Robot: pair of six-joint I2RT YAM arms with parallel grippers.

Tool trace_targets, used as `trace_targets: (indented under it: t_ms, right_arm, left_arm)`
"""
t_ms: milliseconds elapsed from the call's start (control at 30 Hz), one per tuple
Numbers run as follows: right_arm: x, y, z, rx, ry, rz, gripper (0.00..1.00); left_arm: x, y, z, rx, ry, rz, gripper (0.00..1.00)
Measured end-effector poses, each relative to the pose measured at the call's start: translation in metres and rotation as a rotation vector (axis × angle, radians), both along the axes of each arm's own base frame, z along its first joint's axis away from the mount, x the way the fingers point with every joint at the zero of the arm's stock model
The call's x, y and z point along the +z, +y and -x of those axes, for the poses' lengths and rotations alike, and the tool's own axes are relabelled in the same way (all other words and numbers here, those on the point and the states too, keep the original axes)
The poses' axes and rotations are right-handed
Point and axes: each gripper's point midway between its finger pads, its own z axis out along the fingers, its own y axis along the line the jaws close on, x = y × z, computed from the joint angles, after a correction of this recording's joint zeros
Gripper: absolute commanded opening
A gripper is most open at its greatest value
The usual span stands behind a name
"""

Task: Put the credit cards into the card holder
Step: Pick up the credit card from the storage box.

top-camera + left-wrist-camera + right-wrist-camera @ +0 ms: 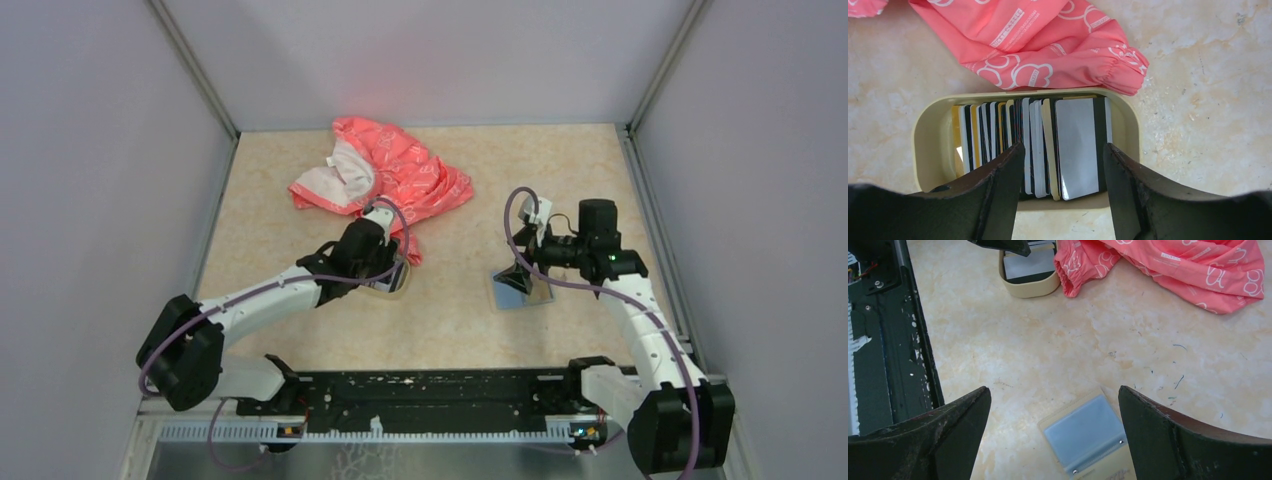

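Several credit cards (1048,150) stand on edge, packed side by side, in a cream oval dish (928,140); a pale grey card (1077,147) faces out at the right of the row. My left gripper (1064,150) hangs open just above the cards, one finger (998,190) over the middle of the row and the other near the dish's right end. The card holder (1088,432) lies opened flat on the table, blue-grey lining up, tan edge showing. My right gripper (1054,390) is wide open above it and holds nothing. From above, the left gripper (385,268) covers the dish; the holder (520,290) lies under the right gripper (517,272).
A pink-red patterned cloth (385,175) lies crumpled behind the dish, its hem touching the dish's far rim (1118,80). The black base rail (430,390) runs along the near edge. Grey walls close the table on three sides.
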Motion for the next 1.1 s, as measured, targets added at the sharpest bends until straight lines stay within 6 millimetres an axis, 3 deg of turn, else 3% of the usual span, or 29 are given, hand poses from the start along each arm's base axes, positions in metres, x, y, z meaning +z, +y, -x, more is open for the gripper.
trace_targets:
  t_ms: [133,533,667,867,1100]
  right_arm:
    - [0.0,-0.001,-0.001,-0.004,-0.008,0.007,0.97]
    - [-0.004,-0.003,-0.002,-0.013,-0.013,0.023,0.97]
    - [-0.004,-0.003,-0.002,-0.015,-0.013,0.025,0.97]
    - [-0.004,-0.004,-0.003,-0.018,-0.013,0.028,0.97]
    - [-0.005,-0.004,-0.003,-0.021,-0.014,0.031,0.97]
  left_arm:
    - [-0.012,0.0,-0.001,-0.012,0.055,0.01,0.55]
    - [-0.039,-0.005,0.006,-0.061,0.168,0.029,0.49]
    - [-0.04,-0.009,0.006,-0.076,0.186,0.042,0.38]
    - [-0.04,-0.01,0.007,-0.089,0.208,0.064,0.36]
    - [-0.028,-0.028,0.018,-0.163,0.237,0.154,0.35]
